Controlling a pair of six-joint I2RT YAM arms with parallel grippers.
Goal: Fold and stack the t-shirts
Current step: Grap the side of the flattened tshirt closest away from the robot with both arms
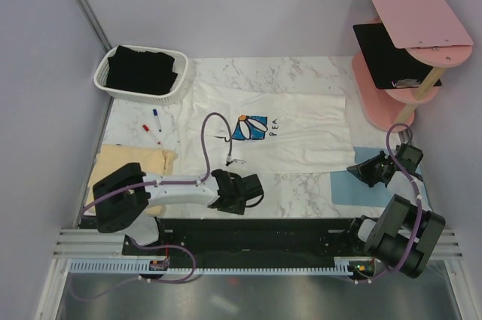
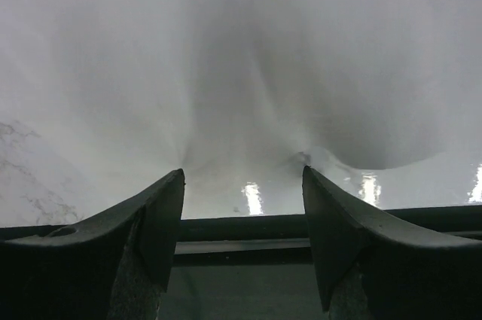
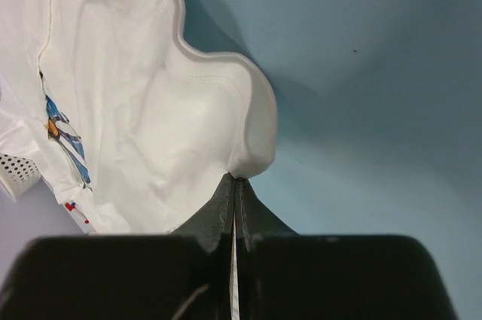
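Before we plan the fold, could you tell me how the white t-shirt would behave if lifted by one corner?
Probably floppy: the white t-shirt curls into a soft lobe where the right gripper pinches its edge. Likely light, being thin, wrinkled cloth. The spread-out rest would probably sag and drag.

Black letters "PEA" beside the daisy print [image 1: 248, 127] on the white t-shirt [image 1: 309, 135]
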